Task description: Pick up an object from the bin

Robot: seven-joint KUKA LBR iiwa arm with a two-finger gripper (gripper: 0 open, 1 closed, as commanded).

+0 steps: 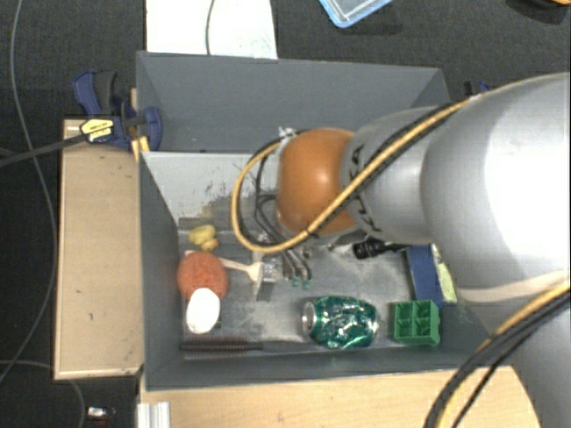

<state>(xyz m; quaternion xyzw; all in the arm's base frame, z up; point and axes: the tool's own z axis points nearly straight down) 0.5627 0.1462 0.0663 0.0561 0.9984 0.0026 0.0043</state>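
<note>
the gripper point(287, 270) sits low in the bin point(161, 283), just right of a pale stick point(239, 266) beside an orange ball point(201, 273); whether it is open or clenched cannot be told. a grip closed off-centre could knock the stick against the ball and miss.

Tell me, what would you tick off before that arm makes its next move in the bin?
1. Gripper is within the bin walls: ok.
2. A thing lies close by: ok, a cream stick-like piece is just beside the gripper, toward the view's left.
3. Gripper already holds something: cannot tell; the orange cover hides much of it.
4. Orange fuzzy ball and white egg shape lie apart from the gripper: ok.
5. Crushed green can and green block lie apart from the gripper, by the near wall: ok.
</note>
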